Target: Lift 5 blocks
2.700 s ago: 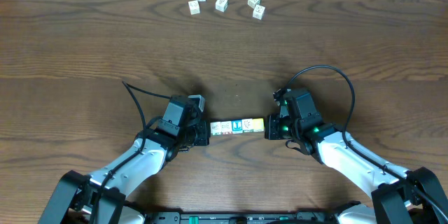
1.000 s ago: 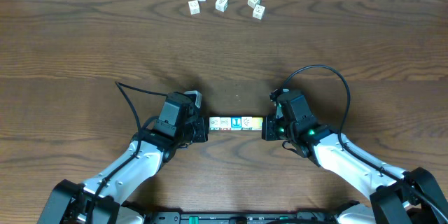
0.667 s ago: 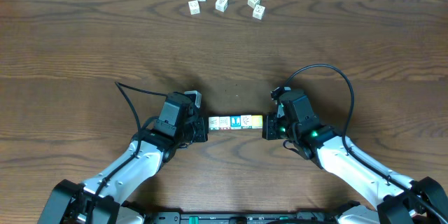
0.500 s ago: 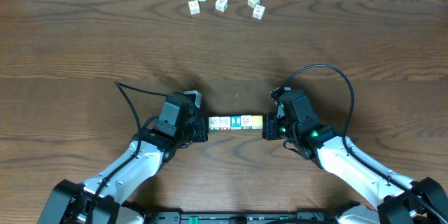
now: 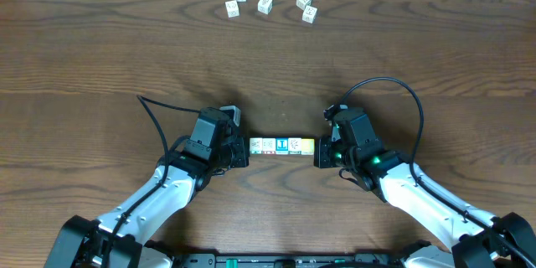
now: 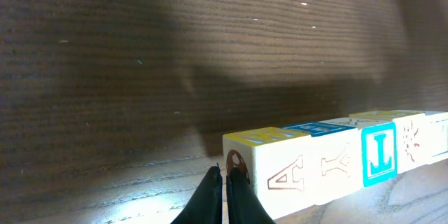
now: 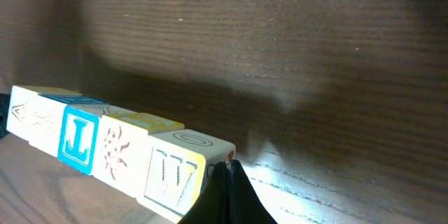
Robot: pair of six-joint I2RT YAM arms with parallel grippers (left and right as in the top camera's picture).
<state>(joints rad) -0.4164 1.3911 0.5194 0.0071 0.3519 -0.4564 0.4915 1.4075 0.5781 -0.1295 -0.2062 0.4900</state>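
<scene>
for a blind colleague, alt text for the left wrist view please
A row of cream letter blocks, faces showing A, Y and a blue upside-down T, against a dark wooden table. The shut left fingers meet its near end.

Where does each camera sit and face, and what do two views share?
Overhead: above the table, looking straight down; both arms, left tool and right tool flank the block row.
Left wrist: behind the shut left tool, facing the row's A end.
Right wrist: behind the shut right tool, facing its W end.
Both wrist views share the blue upside-down T block.
</scene>
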